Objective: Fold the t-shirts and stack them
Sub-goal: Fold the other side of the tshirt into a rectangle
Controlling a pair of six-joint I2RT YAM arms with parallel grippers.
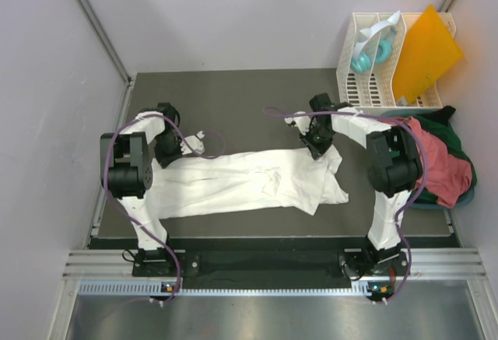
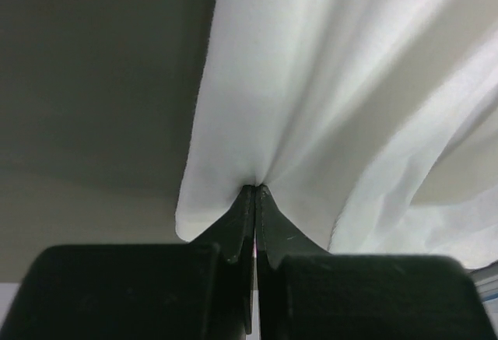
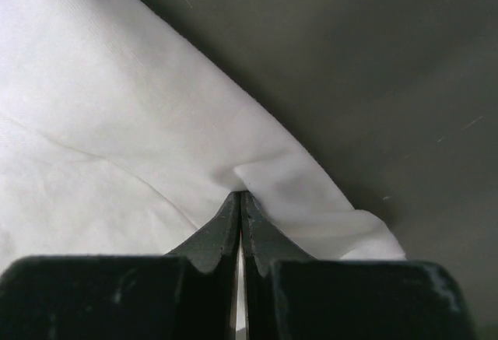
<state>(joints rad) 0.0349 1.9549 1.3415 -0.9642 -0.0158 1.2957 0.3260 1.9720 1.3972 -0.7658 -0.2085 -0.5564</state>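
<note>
Cloth spans the gap between our two tools: the white t-shirt [image 1: 249, 180] lies stretched in a rumpled band on the dark mat [image 1: 233, 91]. The left gripper [image 2: 255, 192] and the right gripper [image 3: 240, 196] each pinch one end, both clamped tight on a fold at its edge. Ahead of both tools we see bare mat running to the far wall. Outboard of the right gripper, a salmon-red t-shirt [image 1: 440, 165] and a dark green t-shirt [image 1: 454, 124] sit heaped at the mat's edge, with a white slatted rack [image 1: 366, 87] and a stiff orange sheet [image 1: 424, 52] beyond. Only the overhead view shows that heap; our wrist views alone show soft, matte creases fanning from each pinch.
</note>
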